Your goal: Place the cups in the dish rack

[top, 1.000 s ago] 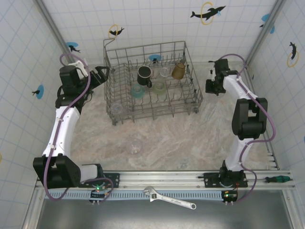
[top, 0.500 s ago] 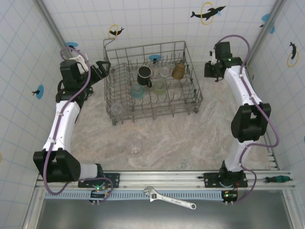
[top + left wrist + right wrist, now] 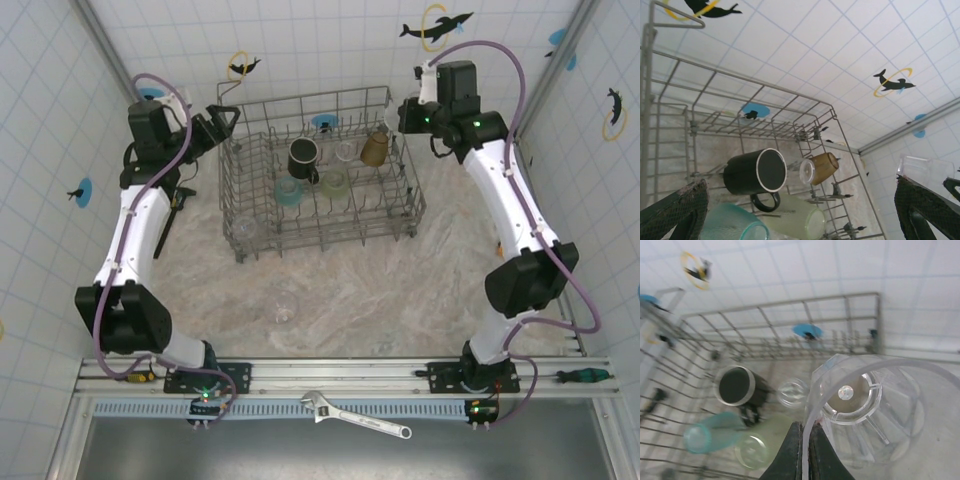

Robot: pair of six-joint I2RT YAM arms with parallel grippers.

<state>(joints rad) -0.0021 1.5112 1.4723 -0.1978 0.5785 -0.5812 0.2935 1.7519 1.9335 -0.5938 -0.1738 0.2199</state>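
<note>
**A:** White tiled walls with dolphin stickers, a marbled table [image 3: 400, 290]. What's new at the dish rack [image 3: 300, 98]?

**B:** A clear cup [image 3: 875, 405] now hangs over its far right corner. The right gripper [image 3: 805, 452] is pinched together on the cup's rim. A second ago it was out to the right of the rack, and the arm has swung it in.

**A:** What's inside already?

**B:** The black mug [image 3: 303, 155], amber tumbler [image 3: 375, 148], teal cup [image 3: 288, 192] and green cup [image 3: 334, 184] sit among the tines.

**A:** And the left gripper [image 3: 220, 122]?

**B:** Its jaws are wide apart and empty, at the far left corner by the raised loop. It has edged slightly farther away.

**A:** Meaning?

**B:** I'd judge the cup is about to be brought over to the left gripper for a handover. One clear glass [image 3: 285, 306] stands on the table, well apart on the rack's near side, not yet loaded.
</note>
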